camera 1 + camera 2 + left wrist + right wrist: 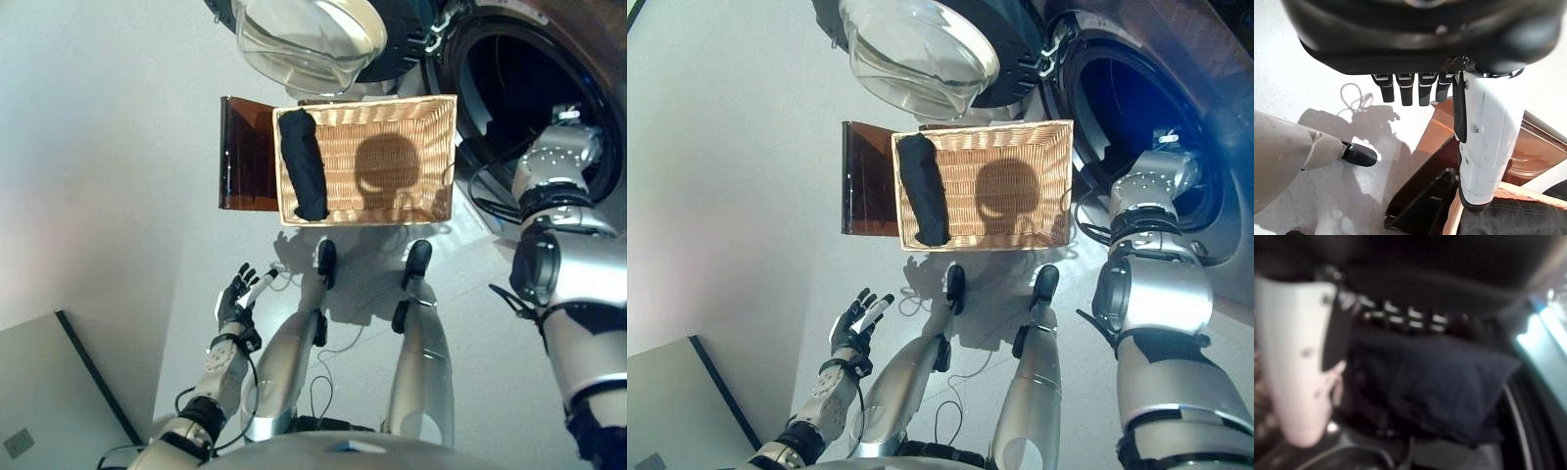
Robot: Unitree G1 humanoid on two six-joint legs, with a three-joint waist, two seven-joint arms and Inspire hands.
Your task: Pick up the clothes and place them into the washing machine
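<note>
Left hand [235,294]: idle, low beside the robot over the floor, fingers straight and spread, holding nothing.

Wicker basket [431,117]: on a brown see-through stand ahead; one rolled dark garment [304,162] remains along its left side.

Right hand [1303,357]: arm reaches into the washing machine drum [509,88]; dark cloth [1430,391] lies against the fingers, but whether it is gripped cannot be told.

Advice: carry the cloth well past the door rim before letting go, then withdraw straight.

A brown see-through stand on a pale grey floor [118,176] carries a wicker basket [392,162] in front of the washing machine [549,88]. The stand sticks out at the basket's left side.
</note>
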